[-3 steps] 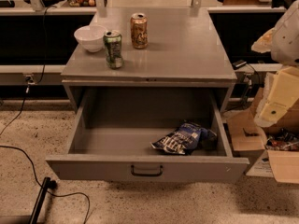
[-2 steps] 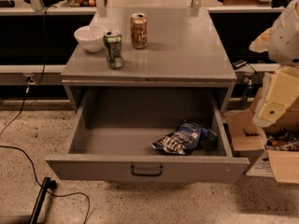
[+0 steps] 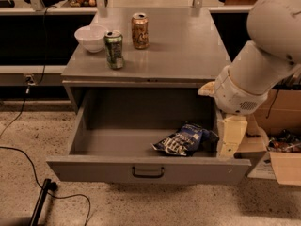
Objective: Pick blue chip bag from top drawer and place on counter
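The blue chip bag [image 3: 186, 140] lies beside end effector [image 3: 227, 149].

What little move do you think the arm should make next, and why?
Probably ease the end effector sideways and down toward the blue chip bag. The bag lies in the open top drawer, near a front corner. The end effector hangs just beside it, at the drawer's side wall, so a short shift should reach it.
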Controlling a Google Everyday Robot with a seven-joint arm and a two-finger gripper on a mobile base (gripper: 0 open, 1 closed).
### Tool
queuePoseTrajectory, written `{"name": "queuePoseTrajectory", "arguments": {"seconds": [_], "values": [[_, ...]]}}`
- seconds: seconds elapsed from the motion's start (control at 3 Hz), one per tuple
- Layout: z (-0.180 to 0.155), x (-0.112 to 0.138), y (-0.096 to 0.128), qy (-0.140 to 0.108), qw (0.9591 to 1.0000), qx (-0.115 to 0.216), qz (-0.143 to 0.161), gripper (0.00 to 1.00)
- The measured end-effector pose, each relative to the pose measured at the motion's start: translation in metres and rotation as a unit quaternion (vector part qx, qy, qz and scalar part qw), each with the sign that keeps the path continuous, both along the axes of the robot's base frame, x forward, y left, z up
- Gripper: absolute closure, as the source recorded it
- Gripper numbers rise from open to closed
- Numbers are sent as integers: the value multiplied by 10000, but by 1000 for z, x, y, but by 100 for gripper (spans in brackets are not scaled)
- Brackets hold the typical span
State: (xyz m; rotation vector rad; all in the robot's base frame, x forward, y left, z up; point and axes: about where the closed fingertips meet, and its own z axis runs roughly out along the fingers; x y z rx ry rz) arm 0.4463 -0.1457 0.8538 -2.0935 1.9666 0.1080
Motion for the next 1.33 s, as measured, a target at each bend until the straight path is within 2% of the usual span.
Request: {"name": "queuePoseTrajectory", "arguments": {"seconds": [0.33,0.67,1.0,1.33], "values": [[0,0,0,0,10000,0,-1,0],[-30,11,19,156,9956,-629,678,0],[-60,4,33,-215,9801,-1020,1691,0],[-61,16,42,-540,9721,-974,2067,0]]}}
